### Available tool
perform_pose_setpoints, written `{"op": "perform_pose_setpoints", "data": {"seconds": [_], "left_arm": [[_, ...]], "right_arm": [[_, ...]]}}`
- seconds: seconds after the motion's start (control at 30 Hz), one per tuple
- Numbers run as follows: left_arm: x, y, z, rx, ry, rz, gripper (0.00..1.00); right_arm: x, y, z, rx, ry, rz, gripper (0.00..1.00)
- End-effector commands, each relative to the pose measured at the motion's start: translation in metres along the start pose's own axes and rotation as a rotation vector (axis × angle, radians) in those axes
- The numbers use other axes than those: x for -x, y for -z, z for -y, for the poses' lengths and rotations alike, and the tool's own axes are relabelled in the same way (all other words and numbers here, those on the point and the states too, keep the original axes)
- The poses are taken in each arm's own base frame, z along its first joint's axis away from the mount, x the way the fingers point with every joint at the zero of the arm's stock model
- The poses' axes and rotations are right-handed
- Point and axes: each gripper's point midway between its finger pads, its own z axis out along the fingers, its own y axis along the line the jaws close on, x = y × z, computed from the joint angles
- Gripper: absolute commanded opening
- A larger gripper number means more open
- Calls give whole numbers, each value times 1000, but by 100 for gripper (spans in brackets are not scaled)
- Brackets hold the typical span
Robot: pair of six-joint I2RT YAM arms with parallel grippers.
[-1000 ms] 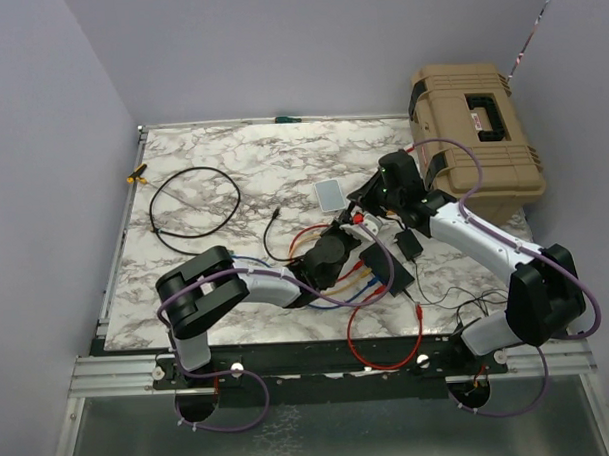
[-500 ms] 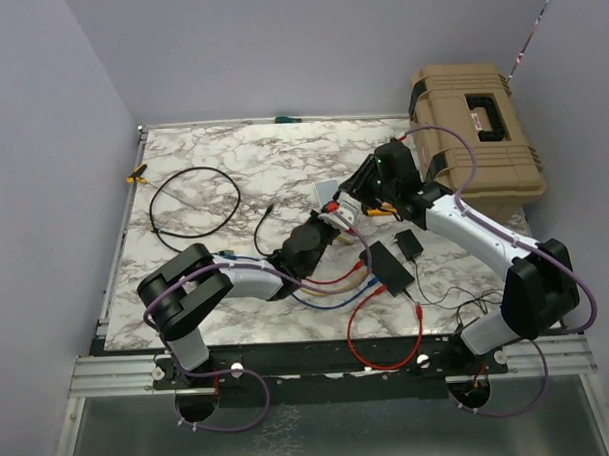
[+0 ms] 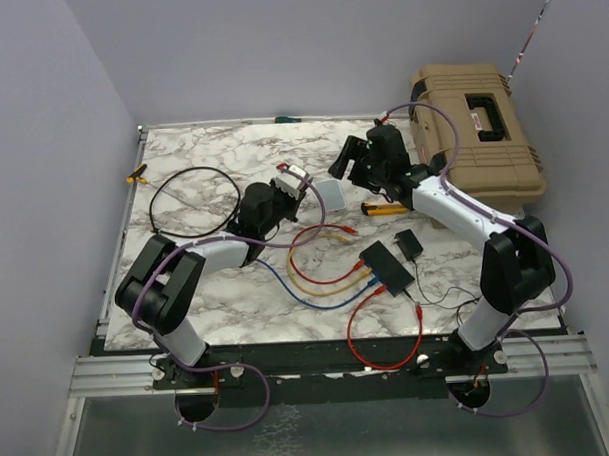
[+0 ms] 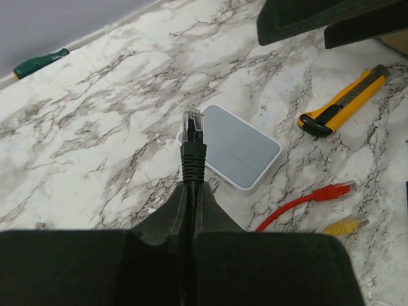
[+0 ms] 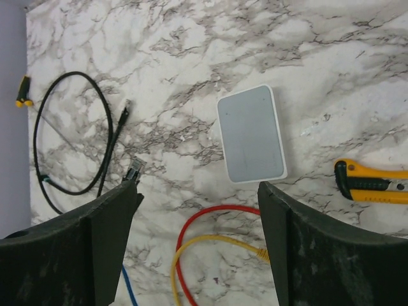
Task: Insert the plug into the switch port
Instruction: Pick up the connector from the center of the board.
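Holding the plug (image 4: 192,125) is my left gripper (image 4: 191,191): the jaws are pressed together on the black cable boot just behind the plug. The clear tip stands free beyond the fingertips. In the left wrist view the tip lines up with the left end of a grey-white box (image 4: 237,145), which lies flat on the marble table (image 3: 232,150).

The switch (image 3: 386,265) lies flat toward the near right of the table. It is well apart from the plug, and neither of my grippers touches it. Coloured cables run up to its left long edge. A small black adapter (image 3: 409,244) sits just beside it on the right.

My right gripper (image 5: 199,188) hangs above the table with its jaws spread wide and nothing between them. Below it, the right wrist view shows the grey-white box and loops of red cable (image 5: 210,213) and yellow cable (image 5: 217,242).

A yellow knife (image 4: 344,102) lies right of the grey-white box, apart from it. A black cable (image 3: 194,202) is coiled at the left of the table. A tan case (image 3: 476,127) stands at the far right corner.
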Motion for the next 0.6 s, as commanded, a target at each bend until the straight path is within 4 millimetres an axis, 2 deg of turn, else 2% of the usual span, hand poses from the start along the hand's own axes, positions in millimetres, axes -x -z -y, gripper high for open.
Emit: {"op": "perform_pose_setpoints", "data": {"seconds": [0.0,0.17,0.4,0.57], "left_arm": [[-16,-5,9,-198,150,-71,0],[-37,-8,-3,-217,217,-132,0],[-72,-14,-18,-204,258,-254,0],[-89,-16,-22,-192,239,-304,0]], "right_arm": [[16,-17,2,81,102,11,81],[20,-41,18,122,152,-4,80],[10,-84,42,122,217,-79,80],[5,-113,47,116,251,-117,80]]}}
